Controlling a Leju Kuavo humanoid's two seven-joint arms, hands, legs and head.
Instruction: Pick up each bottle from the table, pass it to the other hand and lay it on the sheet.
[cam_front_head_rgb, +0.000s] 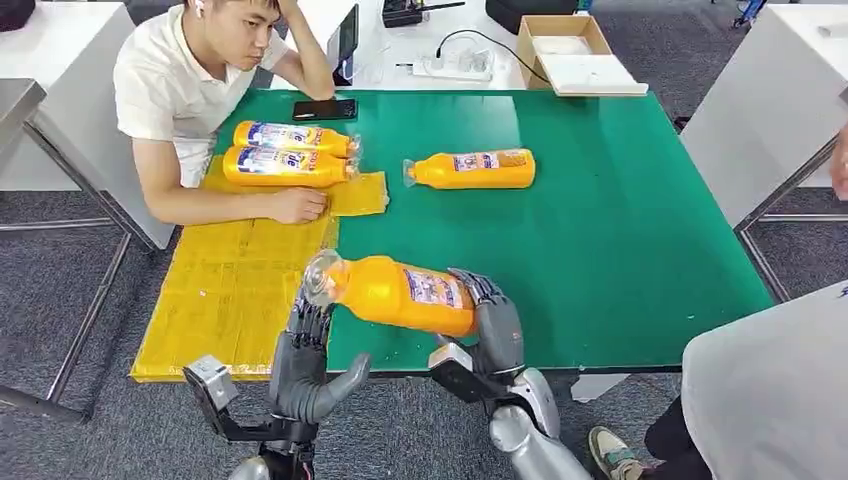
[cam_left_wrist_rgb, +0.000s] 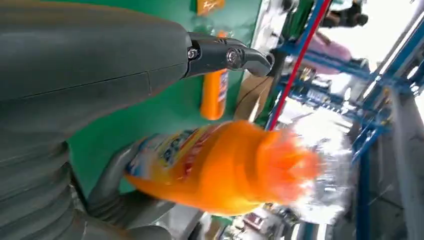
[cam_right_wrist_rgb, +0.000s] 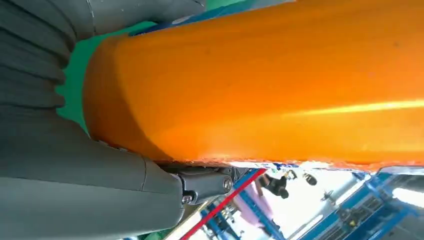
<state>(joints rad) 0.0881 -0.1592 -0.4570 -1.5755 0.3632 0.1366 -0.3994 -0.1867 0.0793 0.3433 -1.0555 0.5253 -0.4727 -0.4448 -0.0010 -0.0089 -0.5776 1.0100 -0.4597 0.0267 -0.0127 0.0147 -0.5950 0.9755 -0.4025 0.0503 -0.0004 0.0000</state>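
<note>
An orange bottle (cam_front_head_rgb: 400, 293) hangs tilted, neck end up, above the near edge of the green table (cam_front_head_rgb: 620, 240), caught mid-handover between the robot's two hands. The right hand (cam_front_head_rgb: 492, 322) is wrapped around the bottle's base end, fingers closed on its body; in the right wrist view the orange wall of the bottle (cam_right_wrist_rgb: 260, 85) presses straight against that hand. The bottle's long axis runs across the robot's front, its clear neck (cam_front_head_rgb: 322, 277) pointing away from the right hand and reaching to the fingers (cam_front_head_rgb: 310, 318) of the left hand (cam_front_head_rgb: 300, 365). The left hand sits under that neck end, fingers raised beside it; they have not closed on it. The yellow sheet (cam_front_head_rgb: 220, 300) lies on the left hand's far side, away from the right hand, so the left hand is the nearer one to lay the bottle down.
</note>
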